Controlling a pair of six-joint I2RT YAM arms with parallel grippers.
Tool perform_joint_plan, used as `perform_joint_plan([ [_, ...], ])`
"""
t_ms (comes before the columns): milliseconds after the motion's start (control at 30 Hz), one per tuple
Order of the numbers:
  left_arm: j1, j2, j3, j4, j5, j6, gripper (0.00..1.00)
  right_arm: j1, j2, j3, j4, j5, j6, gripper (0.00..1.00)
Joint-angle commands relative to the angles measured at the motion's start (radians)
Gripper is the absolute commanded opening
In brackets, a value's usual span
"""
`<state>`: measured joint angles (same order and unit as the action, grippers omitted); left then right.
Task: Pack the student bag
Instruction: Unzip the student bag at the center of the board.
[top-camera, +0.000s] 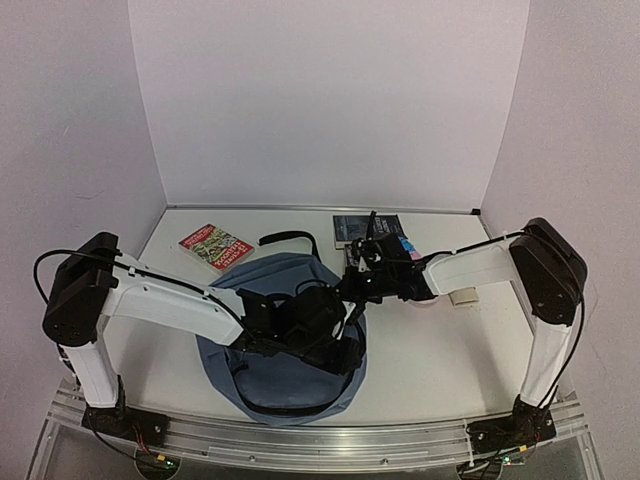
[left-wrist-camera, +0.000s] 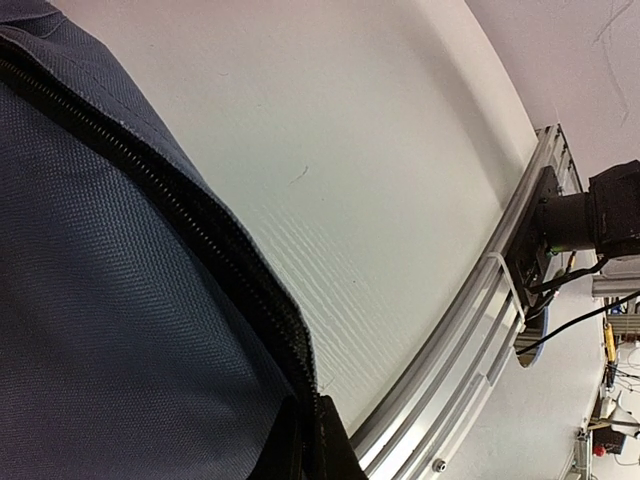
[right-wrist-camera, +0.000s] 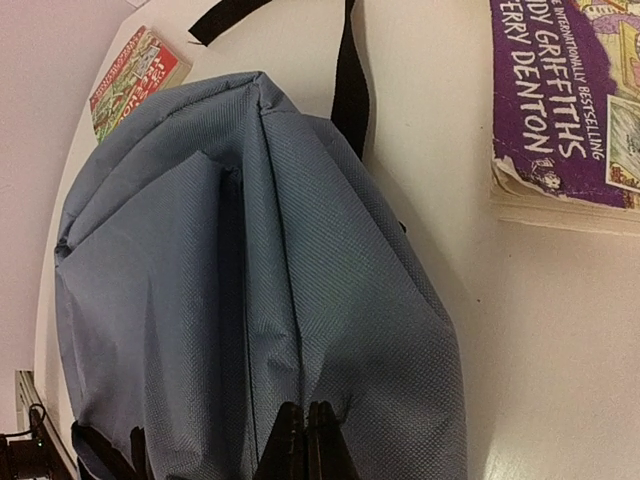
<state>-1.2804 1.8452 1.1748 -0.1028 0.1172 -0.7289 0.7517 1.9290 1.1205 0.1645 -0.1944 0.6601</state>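
The student bag (top-camera: 225, 365) lies at the table's (top-camera: 430, 350) near edge, just beyond the arm bases, its opening facing up. The left arm stretches low from its base across the bag, and the left gripper (left-wrist-camera: 315, 432) is clamped on the zippered rim. The right arm reaches in leftward, elbow raised, and the right gripper (right-wrist-camera: 306, 428) has its fingers pinched together on a fold of the bag's blue fabric. Farther back lie a red book (top-camera: 215, 247) and a purple book (right-wrist-camera: 560, 100).
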Motion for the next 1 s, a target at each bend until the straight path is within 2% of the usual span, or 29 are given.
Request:
perform_joint_plan([
  [0,-0.028,-0.076,-0.002,0.032,0.029,0.006,0.0,-0.006,0.011,0.07,0.083,0.032,0.011,0.0],
  [67,-0.024,-0.087,-0.001,-0.011,-0.039,-0.017,0.0,-0.006,-0.005,0.068,0.082,0.027,0.011,0.0],
  [100,-0.018,-0.093,0.005,-0.04,-0.073,-0.027,0.0,-0.006,-0.025,0.061,0.082,0.026,0.012,0.05],
  [300,0.037,-0.073,0.037,-0.059,-0.139,-0.053,0.0,-0.006,-0.21,-0.022,0.044,0.08,0.013,0.61],
  [367,0.049,-0.051,0.058,-0.036,-0.137,-0.053,0.0,-0.009,-0.277,-0.049,-0.018,0.136,0.02,0.71],
  [500,0.061,0.001,0.13,-0.009,-0.153,-0.036,0.0,-0.044,-0.392,-0.11,-0.14,0.21,0.051,0.74],
  [800,0.124,0.089,0.237,0.094,-0.194,-0.068,0.02,-0.075,-0.627,-0.305,-0.201,0.276,0.164,0.81],
  [867,0.135,0.104,0.27,0.094,-0.199,-0.058,0.09,-0.074,-0.676,-0.353,-0.201,0.259,0.199,0.82],
  [900,0.14,0.109,0.288,0.09,-0.202,-0.05,0.18,-0.074,-0.702,-0.376,-0.196,0.238,0.212,0.83],
  [967,0.145,0.11,0.309,0.07,-0.228,-0.037,0.42,-0.075,-0.738,-0.413,-0.184,0.188,0.232,0.82],
])
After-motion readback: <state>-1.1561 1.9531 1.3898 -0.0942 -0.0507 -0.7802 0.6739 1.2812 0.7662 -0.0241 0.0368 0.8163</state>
